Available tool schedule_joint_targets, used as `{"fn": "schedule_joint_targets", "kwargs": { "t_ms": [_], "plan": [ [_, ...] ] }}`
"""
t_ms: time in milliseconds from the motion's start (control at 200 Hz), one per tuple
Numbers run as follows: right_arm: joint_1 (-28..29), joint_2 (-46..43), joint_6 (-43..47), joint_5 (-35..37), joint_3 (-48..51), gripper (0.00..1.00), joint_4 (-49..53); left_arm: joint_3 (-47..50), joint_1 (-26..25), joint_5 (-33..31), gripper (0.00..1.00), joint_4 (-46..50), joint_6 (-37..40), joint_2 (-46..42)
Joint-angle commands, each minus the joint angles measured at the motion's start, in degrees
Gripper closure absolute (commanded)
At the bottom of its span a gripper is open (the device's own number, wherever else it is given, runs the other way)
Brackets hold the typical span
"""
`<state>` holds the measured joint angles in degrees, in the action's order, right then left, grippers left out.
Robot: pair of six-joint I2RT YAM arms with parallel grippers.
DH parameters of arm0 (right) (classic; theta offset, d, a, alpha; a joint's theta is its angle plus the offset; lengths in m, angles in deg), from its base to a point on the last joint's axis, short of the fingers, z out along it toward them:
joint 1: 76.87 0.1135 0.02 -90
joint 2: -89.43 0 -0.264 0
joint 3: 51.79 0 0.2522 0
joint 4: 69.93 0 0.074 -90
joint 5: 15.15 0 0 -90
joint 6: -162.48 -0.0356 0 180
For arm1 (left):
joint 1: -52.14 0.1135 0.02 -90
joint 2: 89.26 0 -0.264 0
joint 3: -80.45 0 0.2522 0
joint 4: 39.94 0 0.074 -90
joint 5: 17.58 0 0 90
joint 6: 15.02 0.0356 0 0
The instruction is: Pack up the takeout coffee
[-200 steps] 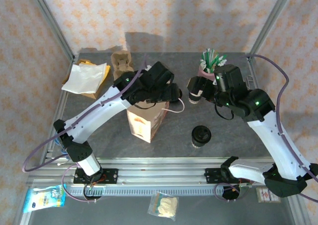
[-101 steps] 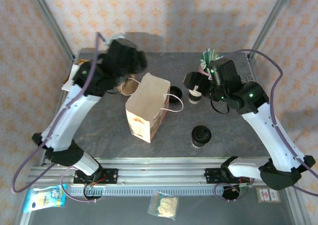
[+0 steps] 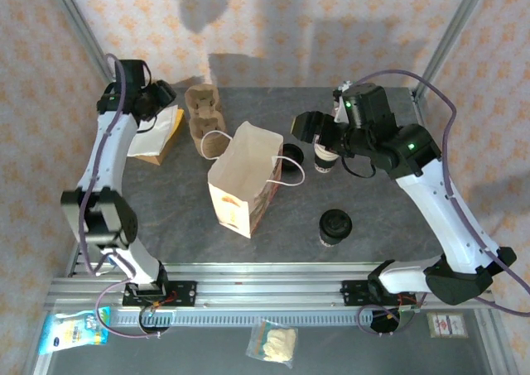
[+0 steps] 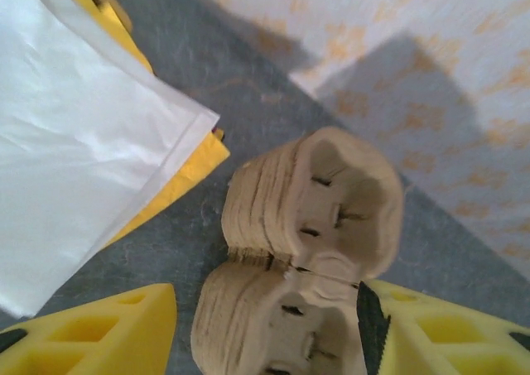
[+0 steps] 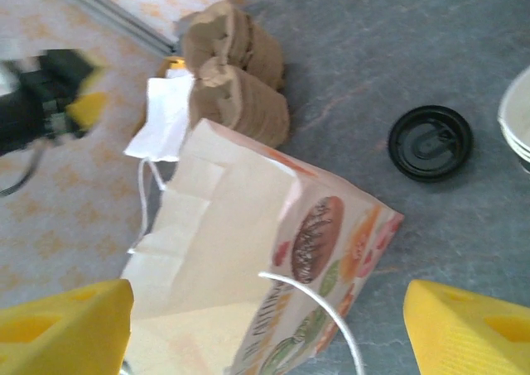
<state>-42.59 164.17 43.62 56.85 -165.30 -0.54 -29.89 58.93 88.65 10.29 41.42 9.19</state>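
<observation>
The takeout coffee, a small cup under a round black lid, stands upright on the table to the right of the paper bag, with no gripper near it. My left gripper is at the back left. In the left wrist view its yellow fingers stand open on either side of the brown pulp tray stack; both pads are well above the stack. My right gripper hovers open to the right of the bag, holding nothing.
White and yellow napkins lie at the back left beside the tray stack. A loose black lid and stacked cups sit right of the bag. Metal frame posts stand at the back corners.
My left arm has swung from above the bag to the back left by the tray stack, its jaws narrowing. My right gripper has shifted left toward the bag.
</observation>
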Motion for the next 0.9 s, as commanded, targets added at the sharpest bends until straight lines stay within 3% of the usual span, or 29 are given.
{"fn": "schedule_joint_targets", "kwargs": {
  "t_ms": [0, 240, 500, 891],
  "plan": [
    [-0.4, 1.1, 2.0, -4.4, -1.6, 0.17, -3.2, -0.5, 1.5, 9.4, 0.4, -7.9, 4.2, 2.0],
    [-0.3, 3.7, 0.3, -8.1, -2.0, 0.19, -5.8, 1.4, 4.2, 23.0, 0.45, -21.2, 3.8, 9.6],
    [-0.4, 4.3, -0.5, -8.5, -1.2, 0.2, -6.3, 2.2, 4.4, 26.8, 0.45, -25.4, 4.2, 14.8],
    [-0.4, 4.6, -0.6, -9.2, -0.7, 0.2, -6.6, 7.4, 4.4, 29.6, 0.46, -32.6, 1.8, 13.7]
  ]
}}
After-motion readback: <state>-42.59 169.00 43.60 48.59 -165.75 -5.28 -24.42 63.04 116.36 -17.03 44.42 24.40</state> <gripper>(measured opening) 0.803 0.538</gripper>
